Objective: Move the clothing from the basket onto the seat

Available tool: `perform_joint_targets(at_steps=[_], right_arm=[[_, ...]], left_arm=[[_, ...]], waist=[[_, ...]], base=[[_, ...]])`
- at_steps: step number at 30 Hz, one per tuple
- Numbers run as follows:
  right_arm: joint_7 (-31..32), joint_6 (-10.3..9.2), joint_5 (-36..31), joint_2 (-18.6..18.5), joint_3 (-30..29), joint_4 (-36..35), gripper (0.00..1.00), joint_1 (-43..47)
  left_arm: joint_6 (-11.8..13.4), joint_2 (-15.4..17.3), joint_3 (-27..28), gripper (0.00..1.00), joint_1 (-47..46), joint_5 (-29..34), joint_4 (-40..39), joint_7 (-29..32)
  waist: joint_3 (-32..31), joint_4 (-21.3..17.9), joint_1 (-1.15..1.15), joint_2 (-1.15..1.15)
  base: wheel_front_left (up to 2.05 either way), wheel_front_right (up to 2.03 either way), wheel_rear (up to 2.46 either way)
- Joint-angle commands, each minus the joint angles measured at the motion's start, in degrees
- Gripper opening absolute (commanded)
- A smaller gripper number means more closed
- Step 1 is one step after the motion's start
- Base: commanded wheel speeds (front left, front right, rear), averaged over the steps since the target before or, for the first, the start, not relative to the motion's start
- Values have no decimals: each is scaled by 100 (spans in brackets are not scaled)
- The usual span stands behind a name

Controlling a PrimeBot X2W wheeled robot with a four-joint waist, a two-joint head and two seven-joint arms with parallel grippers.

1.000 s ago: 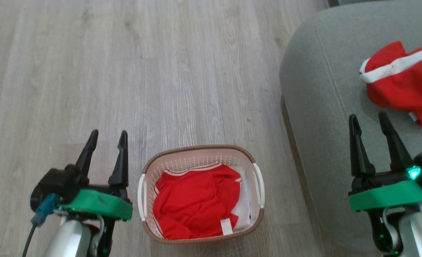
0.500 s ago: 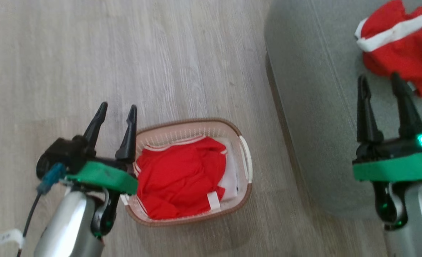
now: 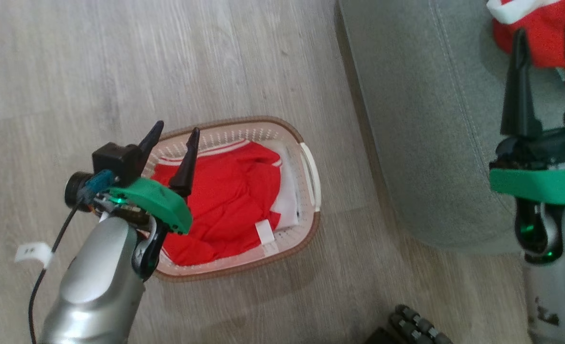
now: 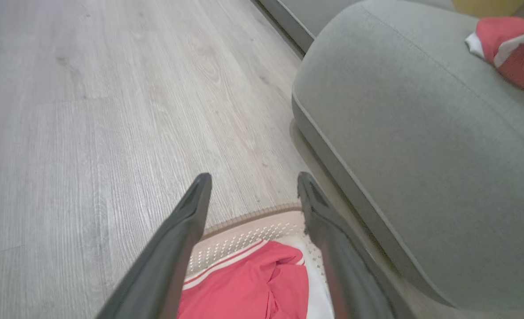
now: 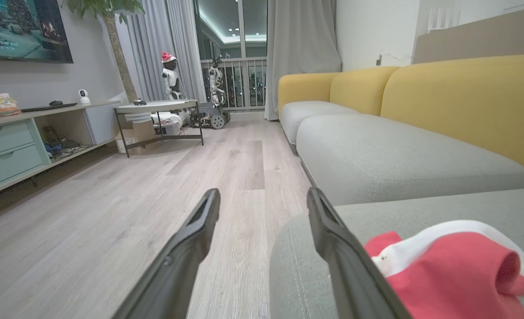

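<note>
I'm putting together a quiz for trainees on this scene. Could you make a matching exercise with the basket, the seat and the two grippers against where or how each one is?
Column one
1 basket
2 seat
3 left gripper
4 right gripper

Column two
A open, above the basket
B on the wooden floor, holding a red garment
C open, by the other red garment, over the seat
D grey-green, beside the basket

Pairs: 1-B, 2-D, 3-A, 4-C

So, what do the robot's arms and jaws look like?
Both arms are silver-grey, each with a green wrist piece and two long, dark, pointed jaws. The left arm carries a black cable, a blue plug and a white tag. The right arm has small green lights.
</note>
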Motion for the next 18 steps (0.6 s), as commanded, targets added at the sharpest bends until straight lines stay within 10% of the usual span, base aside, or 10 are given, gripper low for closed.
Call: perform_joint_targets(at_steps=[1, 18], right_arm=[[-50, -2, -44, 28, 71, -275, 100, -175], [-124, -2, 0, 272, 147, -547, 100, -1212]], left_arm=[[-43, 36, 76, 100, -249, 60, 103, 6], [-199, -107, -848, 100, -1635, 254, 2723, 307]], waist=[[240, -141, -1, 0], [1402, -449, -1, 0]], base=[[0, 0, 0], [0, 0, 0]])
